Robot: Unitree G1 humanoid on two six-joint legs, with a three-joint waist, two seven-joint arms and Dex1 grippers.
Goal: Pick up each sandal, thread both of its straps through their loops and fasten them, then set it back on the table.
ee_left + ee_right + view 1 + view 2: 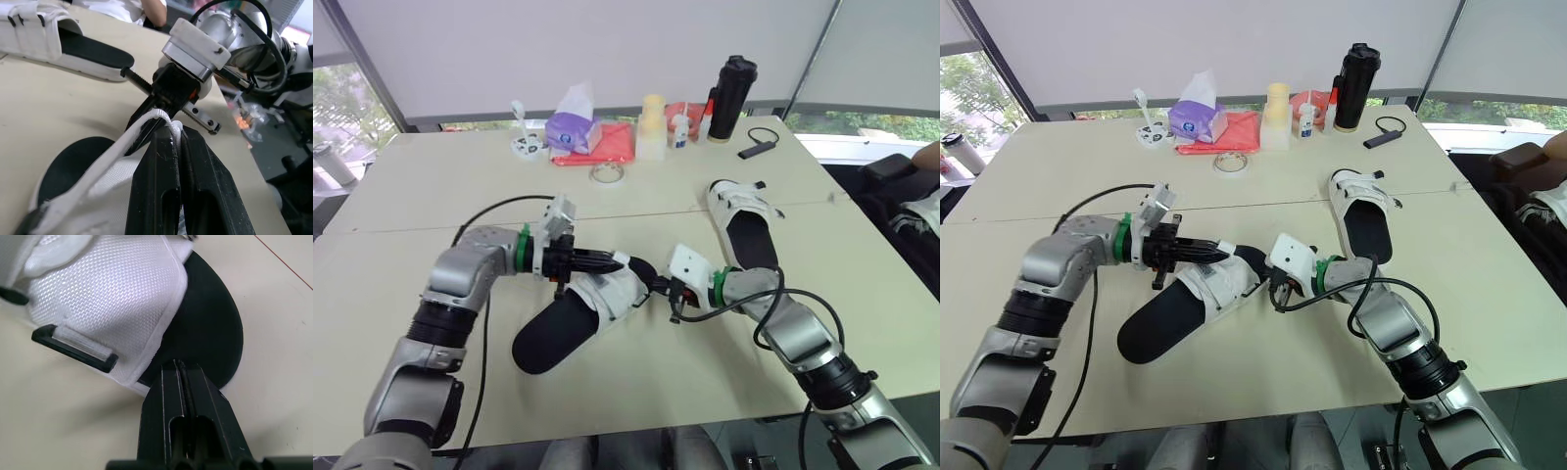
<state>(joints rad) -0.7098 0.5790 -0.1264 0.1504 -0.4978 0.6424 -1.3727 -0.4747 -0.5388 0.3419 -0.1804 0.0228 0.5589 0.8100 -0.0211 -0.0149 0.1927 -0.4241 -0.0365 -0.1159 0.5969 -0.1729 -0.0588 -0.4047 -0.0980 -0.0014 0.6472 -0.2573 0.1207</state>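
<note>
Left end effector: the left end effector (617,260) is clenched on the free end of a white strap (142,133), holding it raised above the sandal's upper.
Right end effector: the right end effector (178,364) has its fingers pressed together with nothing visible between them; the tip sits against the edge of the white upper, where that meets the black sole, and seems to steady the shoe.
Near sandal: the near sandal (558,333) lies between the two arms, its heel resting on the surface (431,196) and its toe end at the end effectors.
Loop: a black loop (73,346) on the side of the upper stands empty, with no strap through it.
Far sandal: the far sandal (749,235) lies flat on the surface, with one end close beside the right arm. Its straps lie across the upper, but I cannot tell whether they are fastened.
Progress: by my judgement the work is in the threading step on the near sandal, and it is not finished there.
Left to do: the held strap must pass through its loop and be pressed down. The other strap follows, then the sandal goes back down flat. The far sandal may also need the same.
</note>
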